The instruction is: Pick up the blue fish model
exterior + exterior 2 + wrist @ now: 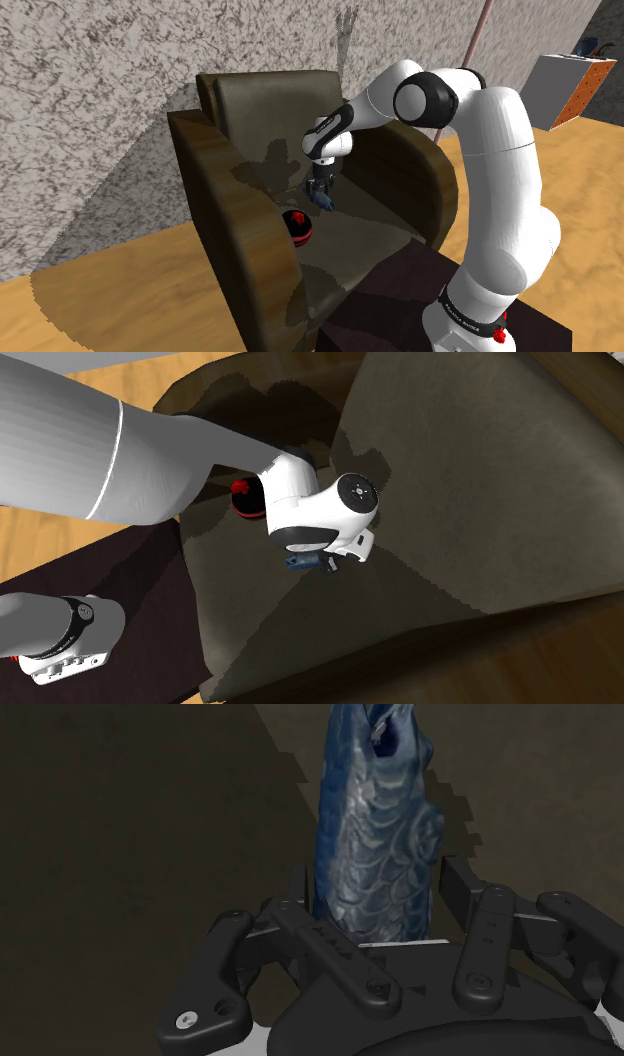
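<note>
Gripper (378, 901) first: its two black fingers stand on either flank of the fish (375, 824), apart by just the body's width. Each pad seems to press the scaled blue side, so I judge the jaws closed on the fish, not merely around it. The fish points away from the hand, lengthwise between the fingers, its far end toward the seat's front edge.

From the shoulder view the fish is low over the middle of the armchair's seat, a little toward the backrest. Whether it rests on the cushion or has cleared it, I cannot tell. A red-and-black object (299, 228) lies on the same seat, nearer the front edge and close to the armrest at the shoulder view's left, apart from the fish.

The step in hand looks like the lift. The body is rounded and tapers, so it could slide or swing between the pads. Best to hold the clamp firm, keep the wrist level and rise straight up from the seat. The arm should stay between the armchair's armrests until the fish hangs well above them.
</note>
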You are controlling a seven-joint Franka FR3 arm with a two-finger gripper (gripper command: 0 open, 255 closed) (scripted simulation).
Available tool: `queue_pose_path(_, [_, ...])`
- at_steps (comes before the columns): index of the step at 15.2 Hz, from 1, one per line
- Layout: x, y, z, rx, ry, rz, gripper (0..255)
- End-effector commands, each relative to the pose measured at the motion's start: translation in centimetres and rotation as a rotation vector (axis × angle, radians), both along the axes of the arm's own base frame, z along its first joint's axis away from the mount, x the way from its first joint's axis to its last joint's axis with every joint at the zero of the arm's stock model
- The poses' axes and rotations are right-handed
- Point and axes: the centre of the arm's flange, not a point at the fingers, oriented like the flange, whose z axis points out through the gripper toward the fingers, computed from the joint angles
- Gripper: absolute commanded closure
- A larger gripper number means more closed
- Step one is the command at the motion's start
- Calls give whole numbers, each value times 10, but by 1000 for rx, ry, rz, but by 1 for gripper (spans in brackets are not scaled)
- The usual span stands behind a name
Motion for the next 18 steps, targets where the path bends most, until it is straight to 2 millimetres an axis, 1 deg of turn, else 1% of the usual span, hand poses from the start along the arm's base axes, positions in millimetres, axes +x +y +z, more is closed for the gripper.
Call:
queue_pose_path(1, [1,0,-1,0,0,0,255])
queue_pose_path(16, [1,0,78,0,0,0,255])
queue_pose_path(18, [1,0,79,0,0,0,255])
